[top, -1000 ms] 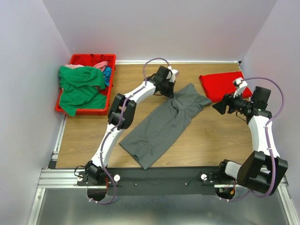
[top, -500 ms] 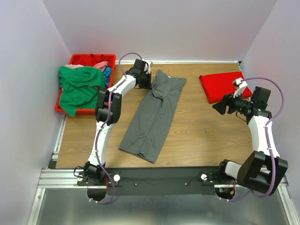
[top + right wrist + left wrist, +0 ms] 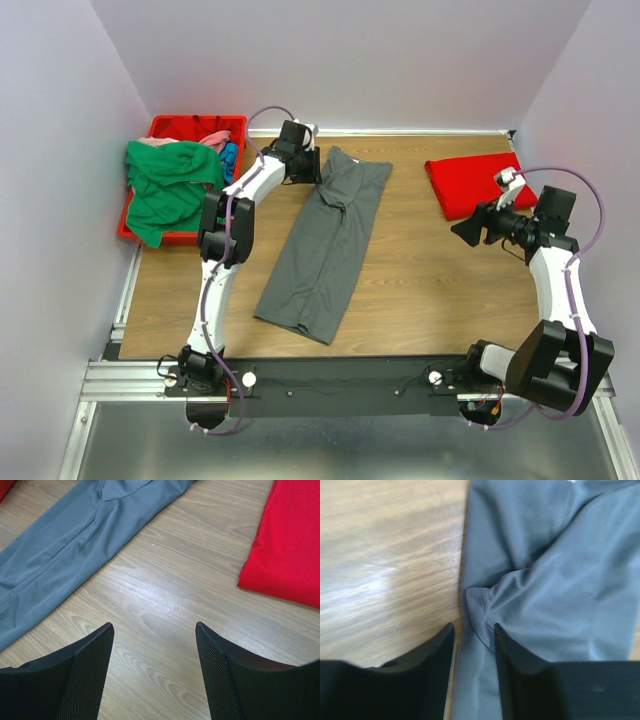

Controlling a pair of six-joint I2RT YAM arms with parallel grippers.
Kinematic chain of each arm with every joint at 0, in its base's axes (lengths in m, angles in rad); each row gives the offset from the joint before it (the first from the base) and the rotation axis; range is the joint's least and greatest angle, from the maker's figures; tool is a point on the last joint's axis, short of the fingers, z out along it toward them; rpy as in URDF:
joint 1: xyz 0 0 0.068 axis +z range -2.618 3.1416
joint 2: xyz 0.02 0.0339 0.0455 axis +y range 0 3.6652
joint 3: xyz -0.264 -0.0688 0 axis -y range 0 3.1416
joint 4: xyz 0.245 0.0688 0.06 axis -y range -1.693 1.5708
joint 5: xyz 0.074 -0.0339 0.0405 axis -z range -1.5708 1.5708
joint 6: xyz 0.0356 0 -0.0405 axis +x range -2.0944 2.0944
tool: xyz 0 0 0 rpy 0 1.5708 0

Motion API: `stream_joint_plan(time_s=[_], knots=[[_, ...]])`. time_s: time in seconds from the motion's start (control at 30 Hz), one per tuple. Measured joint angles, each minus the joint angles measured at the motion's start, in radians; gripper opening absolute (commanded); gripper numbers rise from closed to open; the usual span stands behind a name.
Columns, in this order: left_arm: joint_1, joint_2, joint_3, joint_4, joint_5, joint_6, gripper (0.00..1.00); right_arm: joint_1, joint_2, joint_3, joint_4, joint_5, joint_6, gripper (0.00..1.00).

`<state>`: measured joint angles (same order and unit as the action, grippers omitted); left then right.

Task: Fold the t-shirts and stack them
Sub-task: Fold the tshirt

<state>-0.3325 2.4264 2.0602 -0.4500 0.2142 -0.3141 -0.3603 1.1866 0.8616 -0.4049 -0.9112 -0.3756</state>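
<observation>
Grey shirt (image 3: 325, 245) is laid on the table (image 3: 420, 290) as a long narrow strip, folded lengthwise, running from the far middle towards the near left. It is judged to be placed so that cross-folds can be made next. The left gripper (image 3: 472, 627) is held low at the shirt's far left corner. Its jaws are parted over a small pucker of cloth, which lies loose and is not pinched. The right gripper (image 3: 154, 625) is kept wide apart and empty over bare wood between the two shirts, seemingly parked clear of the cloth. A red shirt (image 3: 470, 182) is set folded at the far right, probably as the base of the stack. Green (image 3: 170, 190), pink (image 3: 212, 140) and blue (image 3: 230, 158) shirts are heaped unfolded in the bin (image 3: 195, 122) at the far left.
</observation>
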Motion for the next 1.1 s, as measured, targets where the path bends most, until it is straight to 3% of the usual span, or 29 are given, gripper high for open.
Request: stream_joint_plan(time_s=[0.1, 0.23, 0.43, 0.6, 0.7, 0.83, 1.1], knots=[[0.003, -0.087, -0.045, 0.013, -0.005, 0.013, 0.55, 0.0, 0.009, -0.001, -0.002, -0.014, -0.016, 0.73], [0.005, -0.312, -0.168, 0.055, -0.024, 0.058, 0.64, 0.0, 0.031, -0.003, -0.01, -0.034, -0.046, 0.73], [0.01, -0.892, -0.557, 0.259, -0.091, 0.143, 0.84, 0.009, 0.085, 0.0, -0.081, -0.114, -0.129, 0.73], [0.028, -1.337, -0.907, 0.416, -0.102, 0.173, 0.86, 0.14, 0.171, 0.019, -0.208, -0.122, -0.23, 0.73], [0.032, -1.493, -1.101, 0.418, -0.102, 0.198, 0.86, 0.264, 0.182, 0.037, -0.249, -0.093, -0.254, 0.73], [0.032, -1.648, -1.274, 0.378, -0.101, 0.221, 0.87, 0.338, 0.223, 0.114, -0.272, -0.034, -0.253, 0.73], [0.032, -1.896, -1.409, 0.42, -0.112, 0.217, 0.89, 0.377, 0.407, 0.253, -0.21, 0.072, -0.111, 0.73]])
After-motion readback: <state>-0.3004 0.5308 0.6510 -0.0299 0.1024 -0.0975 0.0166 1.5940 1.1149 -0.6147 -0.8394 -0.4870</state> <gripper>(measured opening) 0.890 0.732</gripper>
